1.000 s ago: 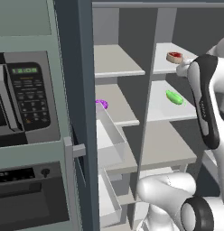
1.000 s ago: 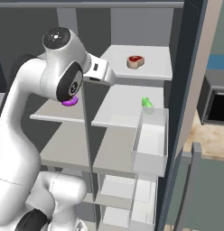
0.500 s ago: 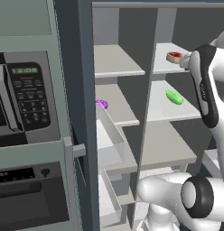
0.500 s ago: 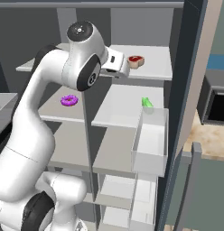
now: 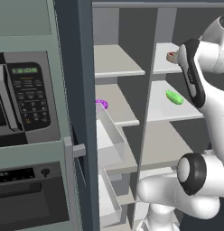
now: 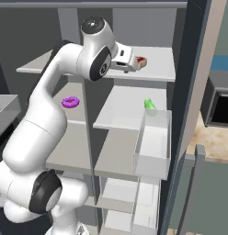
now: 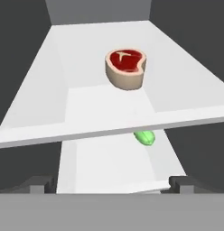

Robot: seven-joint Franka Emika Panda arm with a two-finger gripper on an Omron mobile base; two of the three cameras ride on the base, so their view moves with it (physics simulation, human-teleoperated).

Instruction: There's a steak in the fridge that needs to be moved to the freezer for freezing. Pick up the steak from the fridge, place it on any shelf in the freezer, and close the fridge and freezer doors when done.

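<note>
Closing in on steak (image 7: 125, 67), top fridge (image 6: 152, 69) shelf | gripper (image 6: 130, 64) jaws spread wide, empty | risk: coming in low, fingertips clip shelf edge or shove steak back

Steak (image 5: 171, 57) on upper fridge shelf (image 5: 165, 63), behind white arm (image 5: 202, 76)

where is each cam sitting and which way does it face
Left base view: behind the arm's left, facing the open freezer and fridge; arm at right.
Right base view: behind its right, same shelves; arm at left, gripper open beside the steak.
Hand view: on the hand, facing the steak from the shelf's front; fingertips low.
Shared: steak, green vegetable.
</note>
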